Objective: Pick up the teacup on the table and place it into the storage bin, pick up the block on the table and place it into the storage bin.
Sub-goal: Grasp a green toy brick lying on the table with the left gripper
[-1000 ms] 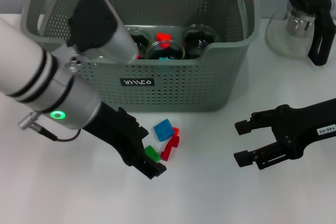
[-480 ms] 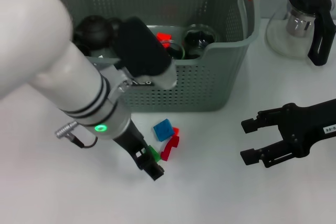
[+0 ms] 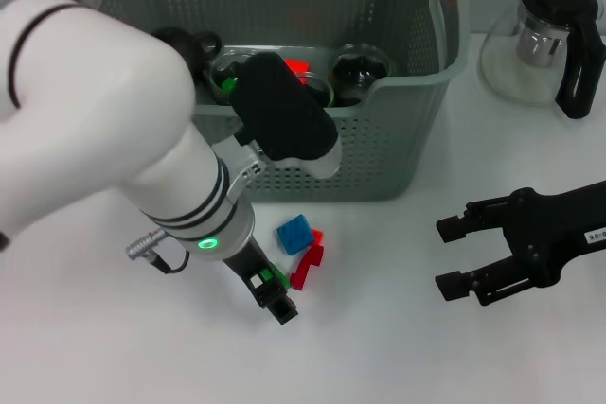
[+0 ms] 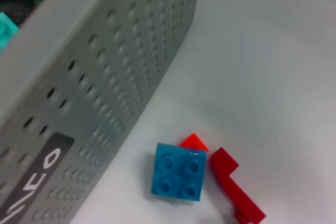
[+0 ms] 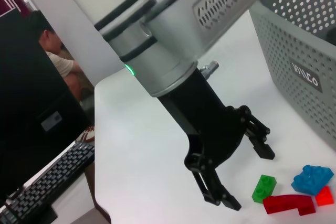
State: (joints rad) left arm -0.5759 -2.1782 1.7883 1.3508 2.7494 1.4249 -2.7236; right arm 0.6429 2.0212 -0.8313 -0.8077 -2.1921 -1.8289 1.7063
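Beside green block | left gripper fingers apart, empty | right gripper open, idle

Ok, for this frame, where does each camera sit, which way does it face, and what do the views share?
Head: high, looking down at the bin, blocks, both arms; left gripper over the green block, right gripper open, idle.
Left wrist: low, facing bin wall and blue block; no fingers show.
Right wrist: faces across the table at the left gripper, open.
Shared: bin, blue block, red block.
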